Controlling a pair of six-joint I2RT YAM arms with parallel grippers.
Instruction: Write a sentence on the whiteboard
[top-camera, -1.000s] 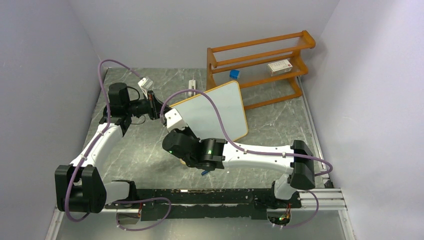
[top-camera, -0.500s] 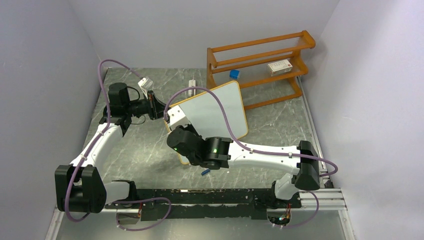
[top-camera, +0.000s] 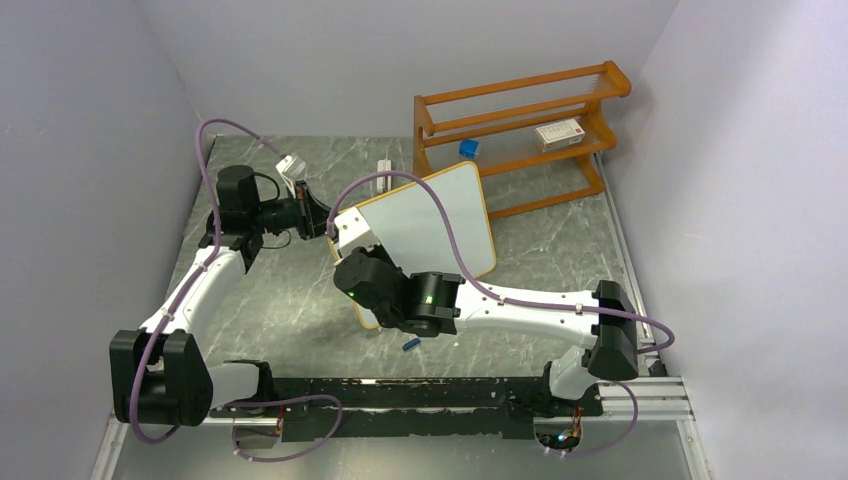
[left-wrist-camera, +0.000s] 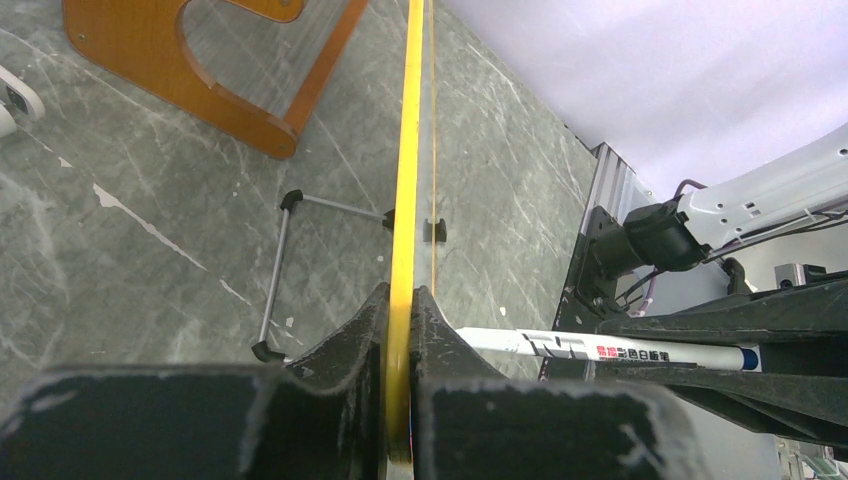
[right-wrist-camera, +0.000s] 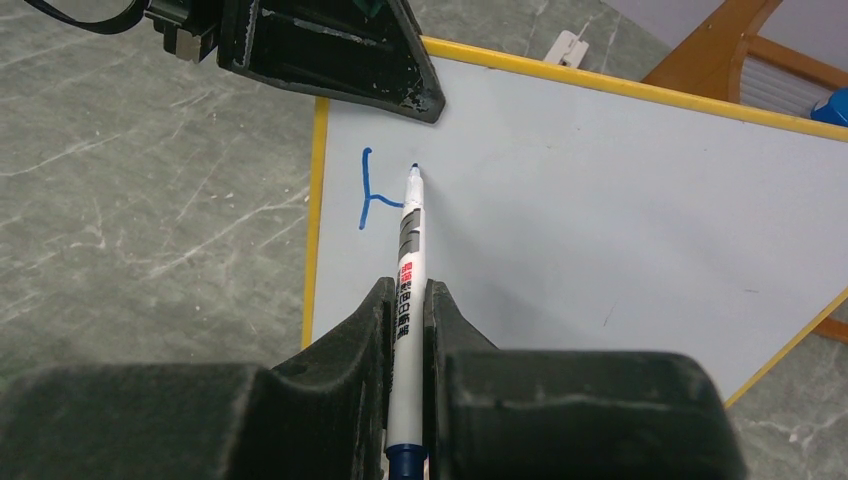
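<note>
1. Broadly, a grey marbled table (top-camera: 280, 290) carries everything, and the whiteboard (top-camera: 440, 220) stands tilted near its middle.
2. Behind the whiteboard, at its far right, is an orange shelf rack (top-camera: 520, 88).
3. The whiteboard has a yellow-looking frame. In the left wrist view it is seen edge-on, with a wire stand (left-wrist-camera: 290, 270) behind it.
4. The left gripper (left-wrist-camera: 400, 300) is at the whiteboard's far left corner. Its two fingers are closed tight on the frame edge, one on each face.
5. The right gripper (right-wrist-camera: 405, 290) hovers over the whiteboard's left part, its fingers pinched on a white marker (right-wrist-camera: 408, 260) that points away from the wrist.
6. The marker's blue tip meets the whiteboard face, just right of the writing.
7. Of the sentence (right-wrist-camera: 368, 195), only one blue mark shows. It is an upright stroke with a short bar running right from its middle, close to the whiteboard's left frame.
8. A small blue piece (top-camera: 410, 345) lies on the table just in front of the whiteboard's near corner.
</note>
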